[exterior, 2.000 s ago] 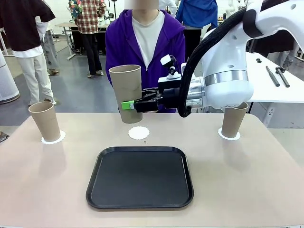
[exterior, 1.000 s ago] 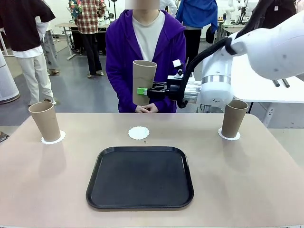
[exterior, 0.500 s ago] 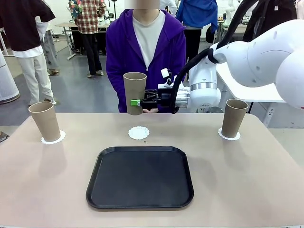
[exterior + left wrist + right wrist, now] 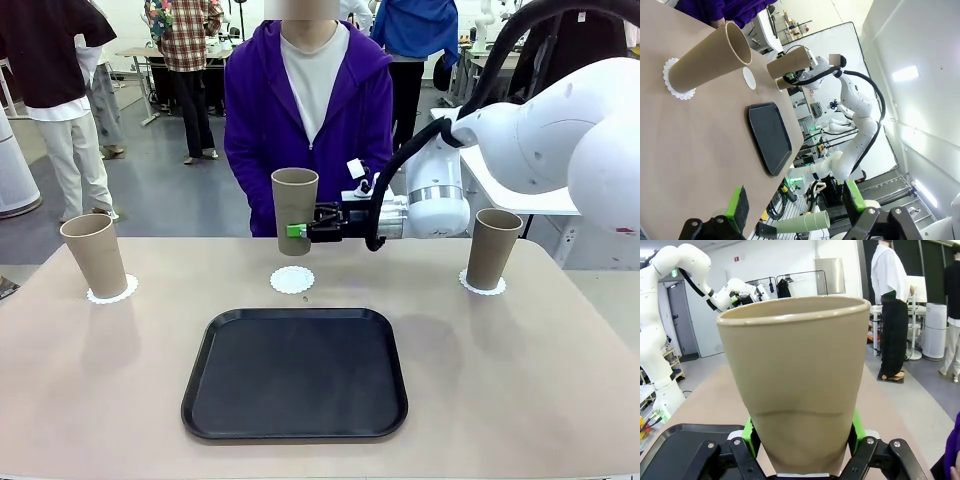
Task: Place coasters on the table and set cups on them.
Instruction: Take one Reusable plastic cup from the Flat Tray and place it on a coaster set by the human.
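The right gripper [image 4: 296,230] is clamped on the lower part of a tan cup [image 4: 295,203], its green pads [image 4: 751,432] pressed to both sides, and holds it upright in the air above the far middle of the table [image 4: 520,400], over an empty coaster [image 4: 292,280] and clear of it. The left gripper [image 4: 795,210] hangs off the left side with its fingers spread apart and nothing between them. A second cup [image 4: 94,255] stands on its coaster [image 4: 111,293] near the far left edge, and a third cup [image 4: 494,248] on its coaster [image 4: 482,285] near the far right edge. The black tray [image 4: 294,373] lies bare in the middle, just nearer than the empty coaster. Bare tabletop runs wide on both sides of the tray. A person in purple [image 4: 306,100] stands close behind the far edge. No readable writing shows on the cups or the tray.
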`<state>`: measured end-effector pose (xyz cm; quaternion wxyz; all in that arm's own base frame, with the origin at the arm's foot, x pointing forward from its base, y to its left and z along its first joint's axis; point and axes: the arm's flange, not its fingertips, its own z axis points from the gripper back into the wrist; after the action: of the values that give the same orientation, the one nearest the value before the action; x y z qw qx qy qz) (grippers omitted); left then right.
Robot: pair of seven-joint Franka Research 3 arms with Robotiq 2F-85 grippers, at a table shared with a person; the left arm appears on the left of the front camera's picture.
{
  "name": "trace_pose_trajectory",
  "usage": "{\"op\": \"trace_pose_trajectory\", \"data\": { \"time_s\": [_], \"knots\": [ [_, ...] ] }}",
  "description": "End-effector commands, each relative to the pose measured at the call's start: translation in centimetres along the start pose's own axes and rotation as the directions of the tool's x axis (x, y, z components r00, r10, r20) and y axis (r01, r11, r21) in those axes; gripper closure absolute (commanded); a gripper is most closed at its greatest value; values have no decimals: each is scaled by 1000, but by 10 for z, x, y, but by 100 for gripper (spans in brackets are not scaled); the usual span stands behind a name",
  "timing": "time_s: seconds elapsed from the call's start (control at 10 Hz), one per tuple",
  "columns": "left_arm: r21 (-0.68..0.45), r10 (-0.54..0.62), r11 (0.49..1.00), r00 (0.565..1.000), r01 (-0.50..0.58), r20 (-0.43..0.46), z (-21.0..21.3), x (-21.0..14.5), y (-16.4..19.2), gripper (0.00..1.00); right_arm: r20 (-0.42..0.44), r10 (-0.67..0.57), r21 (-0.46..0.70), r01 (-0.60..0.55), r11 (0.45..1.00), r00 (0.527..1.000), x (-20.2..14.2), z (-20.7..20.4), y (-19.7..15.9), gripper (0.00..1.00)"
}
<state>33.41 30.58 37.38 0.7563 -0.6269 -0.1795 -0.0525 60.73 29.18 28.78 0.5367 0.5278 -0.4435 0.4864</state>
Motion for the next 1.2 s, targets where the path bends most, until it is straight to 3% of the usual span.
{"op": "trace_pose_trajectory", "data": {
  "time_s": [0.0, 0.3, 0.8, 0.9, 1.1],
  "knots": [
    [2, -3, 1000, 1000, 3, 2, 2, 0, -2, 0, -30, 22, 47, -21, 999, 999, -13, -5, -9, 17],
    [2, -3, 1000, 1000, 3, 2, 2, 0, -2, 0, -55, 30, 58, -27, 998, 998, -33, -6, -8, 17],
    [2, -3, 1000, 1000, 3, 2, 2, 0, -2, 0, -49, 0, 38, 2, 999, 999, -37, -2, 2, 17],
    [2, -3, 1000, 1000, 3, 2, 2, 0, -2, 0, -38, 87, 43, -86, 995, 995, -34, 4, 5, 17],
    [2, -3, 1000, 1000, 3, 2, 2, 0, -2, 0, -28, 121, 3, -121, 993, 992, -40, 1, -3, 17]
  ]
}}
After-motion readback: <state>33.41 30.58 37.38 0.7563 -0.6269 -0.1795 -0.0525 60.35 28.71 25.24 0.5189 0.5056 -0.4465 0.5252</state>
